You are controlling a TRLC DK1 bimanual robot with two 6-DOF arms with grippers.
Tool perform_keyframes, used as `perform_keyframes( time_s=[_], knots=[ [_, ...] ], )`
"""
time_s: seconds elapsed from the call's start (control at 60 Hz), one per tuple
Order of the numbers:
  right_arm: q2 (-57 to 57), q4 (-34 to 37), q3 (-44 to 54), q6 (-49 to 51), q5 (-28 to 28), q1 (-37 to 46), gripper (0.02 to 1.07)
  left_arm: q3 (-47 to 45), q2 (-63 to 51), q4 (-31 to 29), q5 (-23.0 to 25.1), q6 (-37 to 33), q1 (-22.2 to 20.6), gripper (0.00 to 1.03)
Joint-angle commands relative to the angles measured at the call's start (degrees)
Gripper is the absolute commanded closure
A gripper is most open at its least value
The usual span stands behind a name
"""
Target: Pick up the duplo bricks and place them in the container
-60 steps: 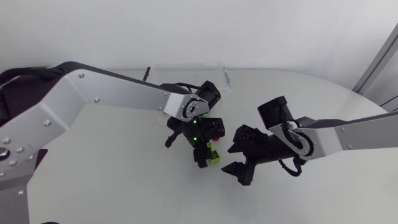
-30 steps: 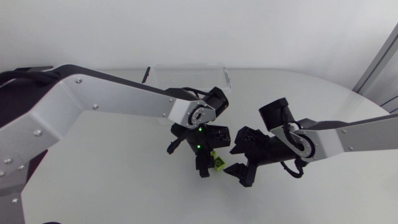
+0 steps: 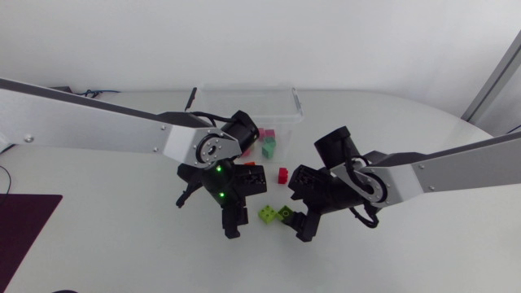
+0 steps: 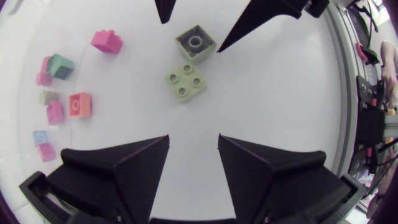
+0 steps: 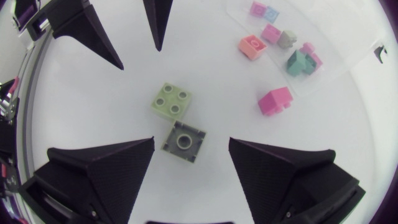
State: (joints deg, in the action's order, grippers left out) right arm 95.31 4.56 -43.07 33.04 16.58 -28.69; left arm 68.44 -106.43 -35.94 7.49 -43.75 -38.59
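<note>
Nearest, at the lower centre of the head view, the left gripper (image 4: 193,138) is hanging released and empty, its fingers spread over bare table. One second ago it was standing further right with a green brick at its fingertips. Half a second ago that brick was sitting low between the two grippers. The left gripper is now drawn back toward lower left.

Two bricks are now lying on the table between the grippers: a light green brick (image 3: 267,213), studs up, and an overturned brick (image 3: 285,213) just beside it, their edges appearing to touch.

The right gripper (image 5: 191,139) is also released. It has shifted left since the earlier pictures. In the right wrist view the overturned brick is lying between its spread fingers, with neither finger touching it.

Judgement: neither green brick is stowed, so both are still waiting for pickup. The right gripper is standing well placed to close on the overturned one.

Further back, at frame centre, a red brick (image 3: 282,173) is lying alone, uncovered now that the left arm has swung away.

Beyond it, at upper centre, the clear container (image 3: 236,102) is holding a teal brick (image 5: 298,61) and several pink and pale ones, apparently inside.

The table (image 3: 122,244) is showing a plain white matte surface, curving away at upper right
</note>
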Motion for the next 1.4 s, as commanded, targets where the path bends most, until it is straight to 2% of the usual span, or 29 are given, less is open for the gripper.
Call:
perform_keyframes(
  time_s=[0.0,0.1,0.15,0.2,0.317,0.367,0.417,0.633,0.817,0.867,1.05,1.35,1.383],
  knots=[
    [1.9,1.4,-1.8,-2.0,-0.8,-1.6,0.20,-1.6,1.8,0.3,0.7,-0.7,1.0,0.43],
    [4.7,1.4,-2.7,-2.6,-3.8,-3.4,0.21,-2.2,3.0,0.5,0.8,-0.3,1.1,0.39],
    [5.6,1.5,-3.0,-2.7,-4.2,-3.7,0.28,-2.1,3.0,0.5,0.8,0.8,1.0,0.39],
    [6.4,2.0,-3.2,-2.9,-4.5,-3.7,0.46,-1.7,2.6,0.5,0.9,2.4,0.7,0.37],
    [6.6,2.1,-2.7,-3.0,-4.5,-3.2,0.80,-1.6,2.0,0.4,0.8,3.3,-0.1,0.29],
    [6.2,2.1,-2.5,-3.0,-4.5,-2.9,0.91,-1.5,2.1,0.3,0.8,3.7,0.3,0.29],
    [5.5,2.2,-2.5,-2.9,-4.5,-2.5,0.98,-1.4,2.5,0.3,0.8,3.9,0.7,0.29],
    [-1.9,6.7,-5.7,-3.0,-4.6,-0.1,0.98,-2.8,5.8,0.3,0.8,4.2,5.2,0.29],
    [-4.6,10.5,-15.1,-4.4,-4.4,4.3,0.98,-6.7,12.9,2.4,0.8,4.7,9.4,0.28],
    [-4.3,10.6,-17.7,-5.3,-4.4,5.1,0.98,-8.6,15.5,3.8,0.9,5.3,10.6,0.21],
    [-0.5,9.8,-28.1,-9.9,-4.3,5.7,0.98,-13.1,21.5,8.1,1.2,6.2,14.3,0.13],
    [11.1,8.4,-42.5,-12.8,-6.0,5.7,0.98,-16.3,25.8,13.3,3.9,9.2,19.7,0.13],
    [12.1,8.4,-43.3,-12.8,-6.6,5.7,0.94,-16.9,26.0,13.8,3.9,9.3,19.9,0.13]
  ],
)
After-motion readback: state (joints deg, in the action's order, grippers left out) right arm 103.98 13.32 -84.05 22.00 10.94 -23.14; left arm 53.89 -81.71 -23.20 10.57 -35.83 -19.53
